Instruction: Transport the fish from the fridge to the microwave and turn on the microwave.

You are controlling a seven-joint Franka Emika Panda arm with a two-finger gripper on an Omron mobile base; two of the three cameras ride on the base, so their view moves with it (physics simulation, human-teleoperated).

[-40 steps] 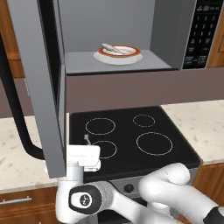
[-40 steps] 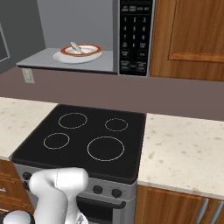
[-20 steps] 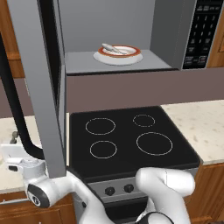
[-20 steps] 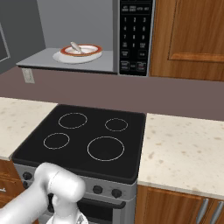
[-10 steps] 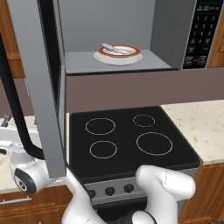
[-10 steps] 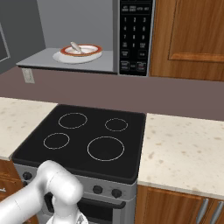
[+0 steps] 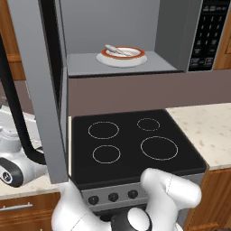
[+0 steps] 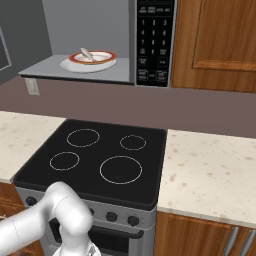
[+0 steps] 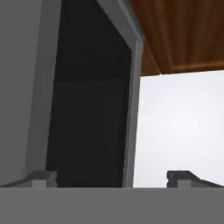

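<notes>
The fish lies on a white plate with a red rim inside the open microwave. The microwave door stands swung out to the left. My arm reaches low and left, and the hand sits behind that door in the left base view. In the hand view my gripper is open with nothing between its fingertips. It faces the door's dark window at close range. The fridge is out of view.
A black-topped stove sits below the microwave, with pale speckled counter on both sides. Wooden cabinets hang to the right of the microwave. The open door blocks the space over the left counter.
My arm has swung from the stove's front edge out to the left, and the hand has gone behind the open door. The fish and plate have not moved.
</notes>
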